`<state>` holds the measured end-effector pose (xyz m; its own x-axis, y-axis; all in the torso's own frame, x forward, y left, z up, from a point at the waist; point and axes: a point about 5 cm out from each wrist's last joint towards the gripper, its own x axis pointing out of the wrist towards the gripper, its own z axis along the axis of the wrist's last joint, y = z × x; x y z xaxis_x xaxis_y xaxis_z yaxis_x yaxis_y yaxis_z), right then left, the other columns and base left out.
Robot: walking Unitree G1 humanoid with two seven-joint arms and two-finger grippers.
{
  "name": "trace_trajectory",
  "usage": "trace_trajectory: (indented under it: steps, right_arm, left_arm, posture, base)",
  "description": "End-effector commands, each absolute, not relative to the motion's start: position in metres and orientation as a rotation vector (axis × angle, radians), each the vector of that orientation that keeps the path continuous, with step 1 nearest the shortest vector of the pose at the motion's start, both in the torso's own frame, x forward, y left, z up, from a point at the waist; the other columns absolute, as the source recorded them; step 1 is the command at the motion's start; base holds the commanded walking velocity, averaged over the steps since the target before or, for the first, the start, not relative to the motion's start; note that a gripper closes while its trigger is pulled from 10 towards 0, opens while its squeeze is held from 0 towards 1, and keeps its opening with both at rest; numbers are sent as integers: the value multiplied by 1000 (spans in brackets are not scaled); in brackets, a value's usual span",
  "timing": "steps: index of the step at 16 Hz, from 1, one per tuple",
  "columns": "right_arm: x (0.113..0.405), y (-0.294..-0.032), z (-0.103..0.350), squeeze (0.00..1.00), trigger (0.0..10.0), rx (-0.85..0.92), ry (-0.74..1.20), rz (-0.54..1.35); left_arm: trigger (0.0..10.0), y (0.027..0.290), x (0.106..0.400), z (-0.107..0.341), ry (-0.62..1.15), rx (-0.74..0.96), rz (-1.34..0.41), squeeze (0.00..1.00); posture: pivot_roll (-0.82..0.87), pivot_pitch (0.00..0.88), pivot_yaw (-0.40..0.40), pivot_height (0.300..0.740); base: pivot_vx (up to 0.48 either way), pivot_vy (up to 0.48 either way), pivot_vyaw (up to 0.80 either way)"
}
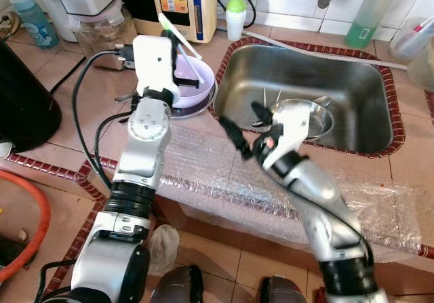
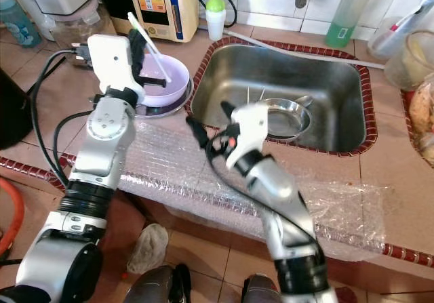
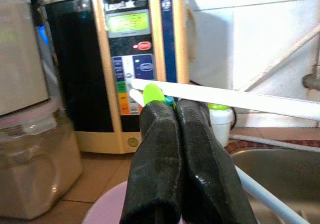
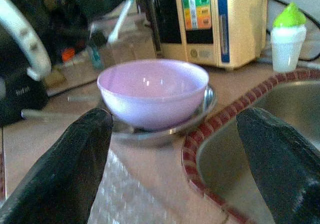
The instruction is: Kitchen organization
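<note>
A lilac bowl (image 1: 196,89) rests on a steel plate (image 4: 202,108) on the tiled counter, just left of the sink (image 1: 380,79). My left gripper (image 1: 178,45) hovers above the bowl, shut on a pair of white sticks (image 3: 235,97) joined at a green end. The sticks (image 1: 182,37) slant over the bowl. My right gripper (image 1: 241,123) is open and holds nothing, low over the counter's front beside the sink's left corner and facing the bowl (image 4: 152,88). A steel bowl (image 1: 319,120) and a spoon lie in the sink.
A beige water machine (image 1: 183,5), a white bottle with a green cap (image 1: 235,15) and a blender jar (image 1: 102,25) line the back. Bubble wrap (image 1: 224,174) covers the counter front. A black appliance (image 1: 20,99) and cables lie left. A green soap bottle (image 1: 369,11) stands behind the sink.
</note>
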<state>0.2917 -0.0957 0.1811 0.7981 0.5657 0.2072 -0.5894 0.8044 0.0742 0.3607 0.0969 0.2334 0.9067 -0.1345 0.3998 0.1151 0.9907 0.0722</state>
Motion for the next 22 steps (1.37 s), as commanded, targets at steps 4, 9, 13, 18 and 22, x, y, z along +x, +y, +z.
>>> trace_trajectory:
  steps: [4,9,13,18,22]
  right_arm:
    - [300,-99,198,0,10000,168,-213,673]
    - [297,-94,217,0,10000,200,-253,768]
    - [300,-92,225,0,10000,160,-291,754]
    - [300,-78,227,0,10000,106,-319,776]
    - [303,-72,230,0,10000,108,-334,778]
  left_arm:
    - [4000,79,354,233,-437,52,-198,0]
    - [4941,69,350,225,-416,45,-232,0]
    - [5686,63,347,220,-398,42,-252,0]
    - [7412,56,345,217,-388,37,-273,0]
    - [8039,55,344,216,-384,36,-279,0]
  posture:
    - [-67,95,70,740]
    - [-68,95,72,740]
    - [-68,95,72,740]
    - [-69,100,75,740]
    - [-69,99,74,740]
  base:
    - [0,0,0]
    - [0,0,0]
    - [0,0,0]
    - [0,0,0]
    - [0,0,0]
